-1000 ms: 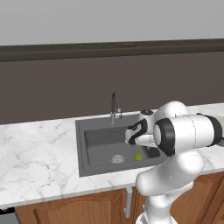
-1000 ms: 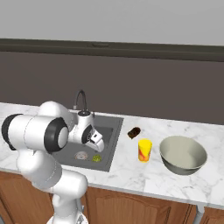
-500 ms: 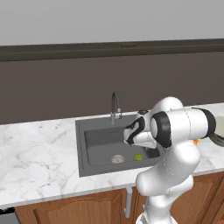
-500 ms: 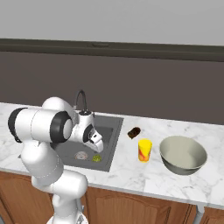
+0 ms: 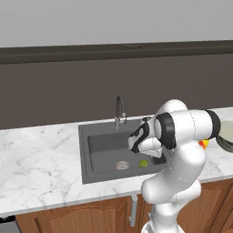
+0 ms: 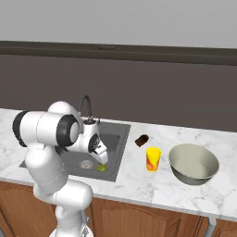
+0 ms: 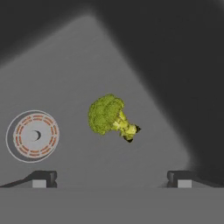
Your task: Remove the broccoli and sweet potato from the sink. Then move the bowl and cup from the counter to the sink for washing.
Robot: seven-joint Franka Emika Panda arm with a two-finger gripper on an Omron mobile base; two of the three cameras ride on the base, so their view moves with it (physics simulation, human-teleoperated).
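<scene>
The fingers [image 7: 111,178] stand wide apart and empty, hovering inside the sink [image 7: 65,70]. The broccoli [image 7: 111,117] lies on the sink floor just ahead, centred between the fingertips, with the round metal drain [image 7: 33,135] beside the left fingertip.

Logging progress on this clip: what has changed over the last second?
The arm swung lower into the sink, bringing the open pincer above the broccoli. Nothing gripped. Sweet potato, cup and bowl stayed put on the counter.
</scene>
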